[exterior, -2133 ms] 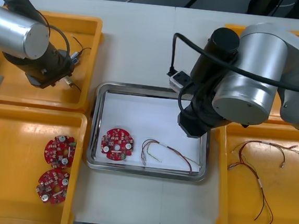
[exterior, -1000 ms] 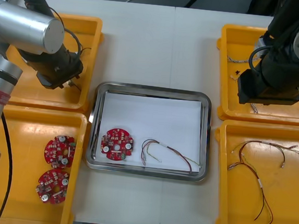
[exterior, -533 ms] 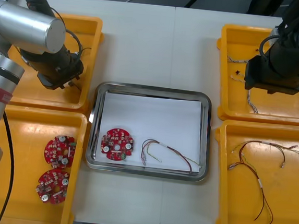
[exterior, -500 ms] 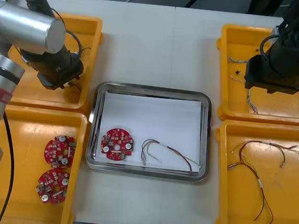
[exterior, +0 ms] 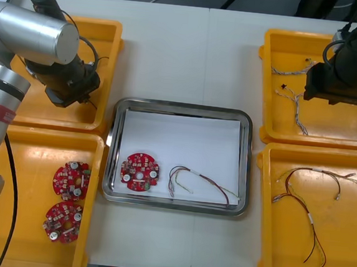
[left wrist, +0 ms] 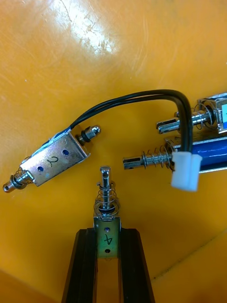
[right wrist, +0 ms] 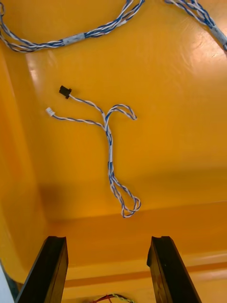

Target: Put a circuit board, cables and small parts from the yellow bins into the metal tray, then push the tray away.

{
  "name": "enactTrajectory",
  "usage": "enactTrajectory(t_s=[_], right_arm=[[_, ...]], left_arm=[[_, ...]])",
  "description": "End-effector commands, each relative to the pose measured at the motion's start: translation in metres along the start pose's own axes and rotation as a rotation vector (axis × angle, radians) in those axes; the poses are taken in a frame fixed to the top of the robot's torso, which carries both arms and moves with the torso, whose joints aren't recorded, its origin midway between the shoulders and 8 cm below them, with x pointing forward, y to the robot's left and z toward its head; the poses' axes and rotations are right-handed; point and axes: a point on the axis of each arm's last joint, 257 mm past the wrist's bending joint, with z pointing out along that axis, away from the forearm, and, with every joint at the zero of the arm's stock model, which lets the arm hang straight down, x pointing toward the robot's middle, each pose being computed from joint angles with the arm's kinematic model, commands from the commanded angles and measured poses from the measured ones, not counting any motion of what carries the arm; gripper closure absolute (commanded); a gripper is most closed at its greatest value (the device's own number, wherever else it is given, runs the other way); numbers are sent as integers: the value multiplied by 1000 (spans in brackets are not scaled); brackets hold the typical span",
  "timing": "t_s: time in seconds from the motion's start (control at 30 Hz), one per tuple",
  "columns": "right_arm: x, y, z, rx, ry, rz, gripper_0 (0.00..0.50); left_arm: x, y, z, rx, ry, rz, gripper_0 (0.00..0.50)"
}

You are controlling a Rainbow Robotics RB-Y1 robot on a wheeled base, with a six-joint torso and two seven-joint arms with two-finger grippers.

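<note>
Left gripper (left wrist: pixel 108 233): low in the far left bin (exterior: pixel 113 59); its fingers (left wrist: pixel 86 265) are clamped on part 4 (left wrist: pixel 107 201), apart only by its width.
Part 4: a small silver bracket with "4" written on it, held by its body. A pin wound with a spring stands out past the fingertips. I cannot tell whether it is clear of the bin floor.
Part 2 (left wrist: pixel 52 163): a silver box marked "2", tilted, just beside part 4, with a sprung pin at one end and a stub at the other.
Black cable (left wrist: pixel 137 97): arcs from part 2 to a white plug (left wrist: pixel 185 173).
Blue parts (left wrist: pixel 210 154): two, side by side under the plug, their sprung pins pointing toward part 4.
Right gripper (right wrist: pixel 108 244): over the far right bin (exterior: pixel 265 85); fingers spread wide, nothing between them.
Blue-white cable (right wrist: pixel 111 156): twisted, lying loose on the bin floor beyond the fingers. It is forked, with one black plug and one white, and a closed loop nearest the fingers.
Tray (exterior: pixel 182 107): between the bins, white inside; holds a board (exterior: pixel 140 172) and a thin cable (exterior: pixel 207 179) just beside it.
Near left bin (exterior: pixel 14 156): two boards (exterior: pixel 71 180).
Near right bin (exterior: pixel 343 248): red and yellow cables (exterior: pixel 309 217).
</note>
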Motion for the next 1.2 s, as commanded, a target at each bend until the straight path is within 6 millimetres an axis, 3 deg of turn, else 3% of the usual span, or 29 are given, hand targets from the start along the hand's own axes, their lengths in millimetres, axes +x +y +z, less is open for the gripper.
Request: enactTrajectory(t_s=[0.03,0.2,0.5,1.03,1.2], right_arm=[[-34,5,-18,-43,-69,8,0],[-43,8,-6,-65,-47,60,0],[-53,18,20,-90,-42,92,0],[-32,21,74,-81,25,73,0],[-29,21,85,-84,10,49,0]], left_arm=[[-7,-29,-17,45,-35,10,500],[-7,-29,-18,44,-36,14,500],[-17,-27,-41,64,-41,29,500],[-18,-11,-115,68,-15,68,500],[-21,-22,-139,108,-56,99,500]])
